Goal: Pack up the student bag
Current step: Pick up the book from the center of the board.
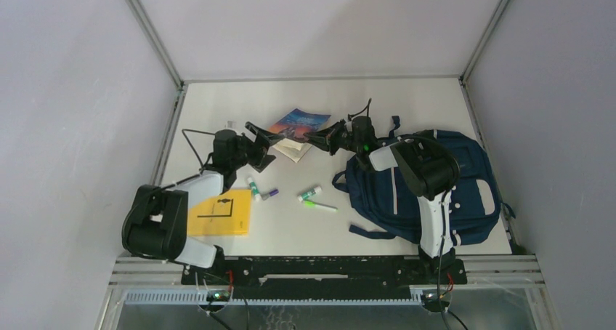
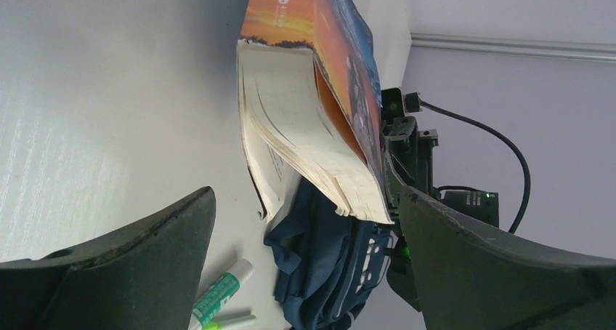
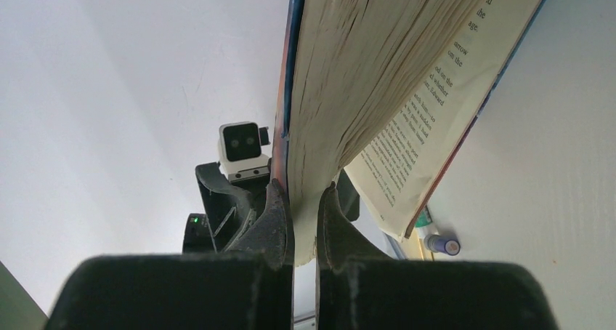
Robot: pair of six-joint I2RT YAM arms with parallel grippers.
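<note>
The student bag [image 1: 436, 192] lies flat at the right of the table, navy with white piping; it also shows in the left wrist view [image 2: 327, 264]. A paperback book [image 1: 299, 123] with a blue and orange cover is lifted at one edge, pages fanning open [image 2: 312, 119]. My right gripper [image 1: 317, 137] is shut on the book's cover and a wad of pages [image 3: 378, 75], as the right wrist view [image 3: 305, 192] shows. My left gripper [image 1: 263, 142] is open just left of the book, jaws wide and empty [image 2: 305, 199].
A yellow notebook [image 1: 220, 212] lies by the left arm. A green glue stick [image 1: 253, 188] and a purple-capped one [image 1: 269, 194] lie near it. Another green glue stick [image 1: 310, 193] and a green highlighter [image 1: 319, 206] lie mid-table. Walls enclose the table on three sides.
</note>
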